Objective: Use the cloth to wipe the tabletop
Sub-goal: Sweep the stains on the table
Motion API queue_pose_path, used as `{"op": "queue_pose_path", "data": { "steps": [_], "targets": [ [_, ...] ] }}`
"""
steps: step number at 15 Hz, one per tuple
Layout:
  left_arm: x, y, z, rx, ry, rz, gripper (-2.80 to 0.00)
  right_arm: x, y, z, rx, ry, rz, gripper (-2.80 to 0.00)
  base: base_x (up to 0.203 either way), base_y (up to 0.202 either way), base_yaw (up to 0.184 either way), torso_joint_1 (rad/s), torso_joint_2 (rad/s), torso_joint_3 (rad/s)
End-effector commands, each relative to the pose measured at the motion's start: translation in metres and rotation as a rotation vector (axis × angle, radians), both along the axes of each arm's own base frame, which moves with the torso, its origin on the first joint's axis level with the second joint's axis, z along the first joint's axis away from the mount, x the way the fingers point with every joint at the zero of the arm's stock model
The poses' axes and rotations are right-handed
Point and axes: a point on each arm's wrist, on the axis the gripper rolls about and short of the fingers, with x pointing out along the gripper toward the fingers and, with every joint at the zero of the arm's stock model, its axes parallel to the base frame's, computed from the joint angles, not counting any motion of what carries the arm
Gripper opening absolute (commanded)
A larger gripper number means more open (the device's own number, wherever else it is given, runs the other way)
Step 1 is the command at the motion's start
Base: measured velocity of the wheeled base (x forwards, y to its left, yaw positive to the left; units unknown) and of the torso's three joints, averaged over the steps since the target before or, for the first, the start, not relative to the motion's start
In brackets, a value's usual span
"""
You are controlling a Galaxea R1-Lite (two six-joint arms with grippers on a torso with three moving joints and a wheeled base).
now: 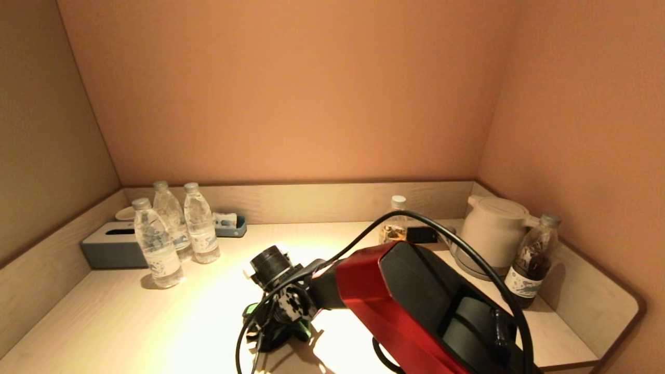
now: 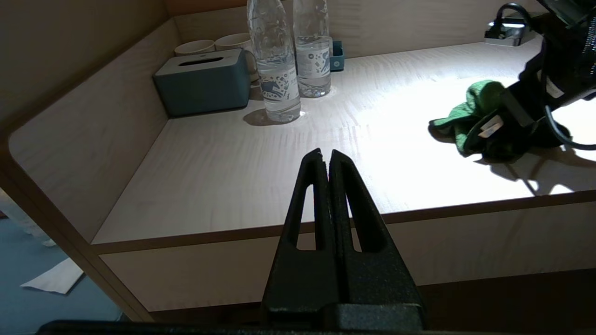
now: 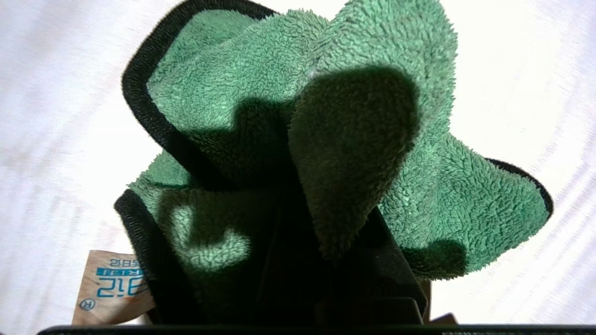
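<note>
Cloth (image 3: 298, 139), green with black edging, is bunched around the right end effector (image 3: 326, 260), whose fingers pinch it against the worktop (image 1: 156, 322). Left end effector (image 2: 328, 160) hovers off the worktop's front edge, well apart from the cloth, fingers pressed together on nothing.

A small tan care tag (image 3: 114, 288) sewn at the edge of the green cloth (image 3: 400, 186) carries teal print, seen upside down — a circled "R" mark and larger characters can be made out. Labels on the water bottles (image 2: 278, 70) and the dark bottle (image 1: 531, 265) show patterns — no readable words.
</note>
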Motion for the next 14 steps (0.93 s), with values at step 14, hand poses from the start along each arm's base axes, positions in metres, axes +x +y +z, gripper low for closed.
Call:
{"op": "queue_pose_path", "data": {
  "steps": [14],
  "targets": [
    [0.000, 0.000, 0.000, 0.000, 0.000, 0.000, -2.80, -0.045, -0.143, 0.120, 0.054, -0.079, -0.202, -2.80, 0.000, 0.000, 0.000, 0.000, 0.00, 0.000]
  ]
}}
